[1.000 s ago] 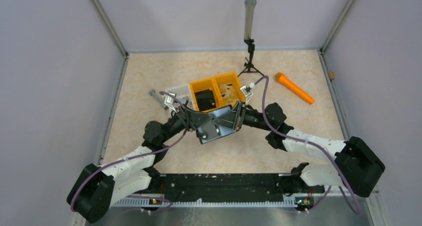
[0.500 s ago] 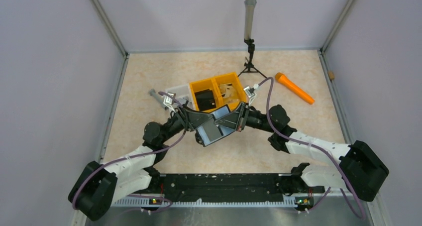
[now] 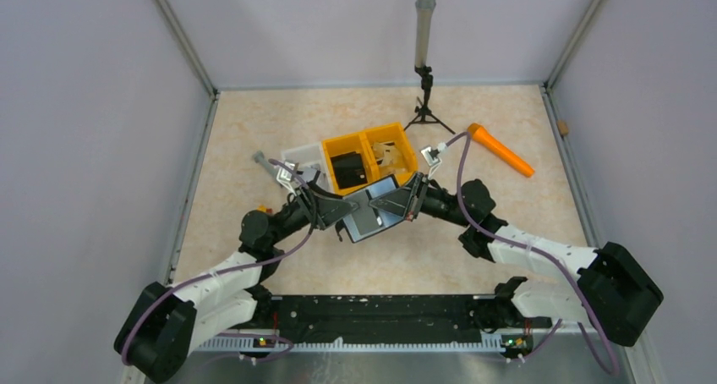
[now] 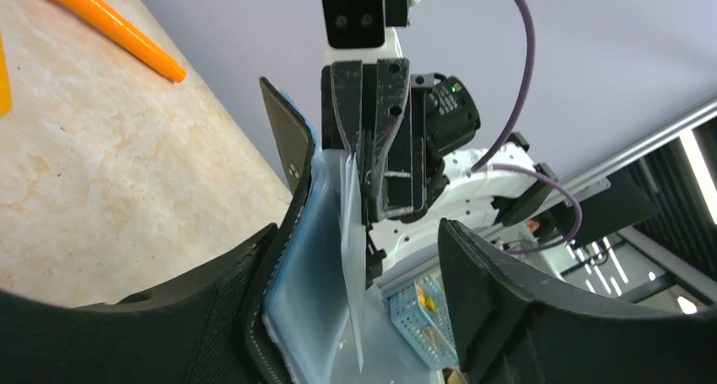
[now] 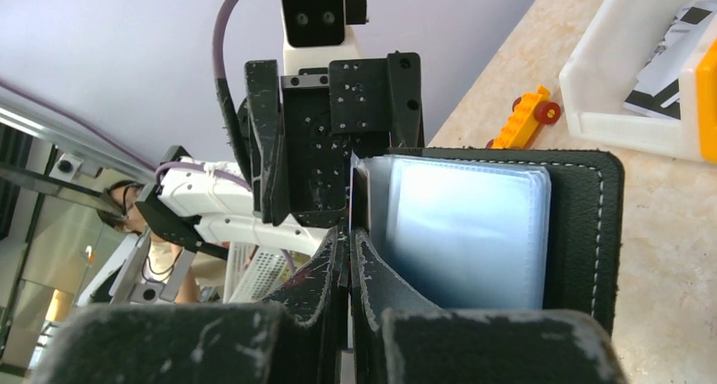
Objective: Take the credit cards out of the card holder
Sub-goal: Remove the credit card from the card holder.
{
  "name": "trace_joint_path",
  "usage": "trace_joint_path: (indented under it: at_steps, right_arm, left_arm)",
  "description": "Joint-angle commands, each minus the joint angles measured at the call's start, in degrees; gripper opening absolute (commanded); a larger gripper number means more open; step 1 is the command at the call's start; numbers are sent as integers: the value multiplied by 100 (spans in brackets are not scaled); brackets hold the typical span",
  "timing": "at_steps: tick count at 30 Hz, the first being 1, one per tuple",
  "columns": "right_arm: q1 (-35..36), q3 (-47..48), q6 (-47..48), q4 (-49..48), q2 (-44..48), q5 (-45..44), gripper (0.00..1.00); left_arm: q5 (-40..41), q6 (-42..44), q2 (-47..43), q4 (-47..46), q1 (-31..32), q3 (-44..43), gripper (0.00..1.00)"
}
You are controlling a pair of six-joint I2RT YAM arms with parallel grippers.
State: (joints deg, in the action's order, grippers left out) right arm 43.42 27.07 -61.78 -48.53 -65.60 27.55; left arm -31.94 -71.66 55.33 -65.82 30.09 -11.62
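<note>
Jaws first: your right gripper (image 5: 349, 242) is clamped on a clear inner leaf of the card holder (image 5: 473, 232), which hangs open between the two arms. Your left gripper (image 4: 355, 257) gapes wide, straddling its edge. No credit cards show plainly. Hold the right pinch firm and close the left on one card, not a sleeve. Both forearms reach inward, wrists facing, over mid-table (image 3: 254, 130).

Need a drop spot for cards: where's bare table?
Free: table right beside the left wall; near strip between card holder and base rail. Crowded: centre, around orange bins, tripod, orange tool.
</note>
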Motion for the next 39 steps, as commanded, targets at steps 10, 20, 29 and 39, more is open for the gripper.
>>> trace_joint_path:
  at_steps: [10, 20, 29, 39]
  right_arm:
    - [-87, 123, -113, -320, 168, -12, 0]
    - [-158, 79, -264, -450, 195, 98, 0]
    - [-290, 80, -406, -501, 181, 333, 0]
    - [-456, -71, -675, -850, 144, 507, 5]
  left_arm:
    - [-962, 162, 118, -29, -25, -159, 48]
    - [-1244, 105, 212, -332, -20, -129, 28]
    - [-1262, 55, 135, -596, -28, -47, 0]
    - [-1183, -268, 228, -1369, -34, 54, 0]
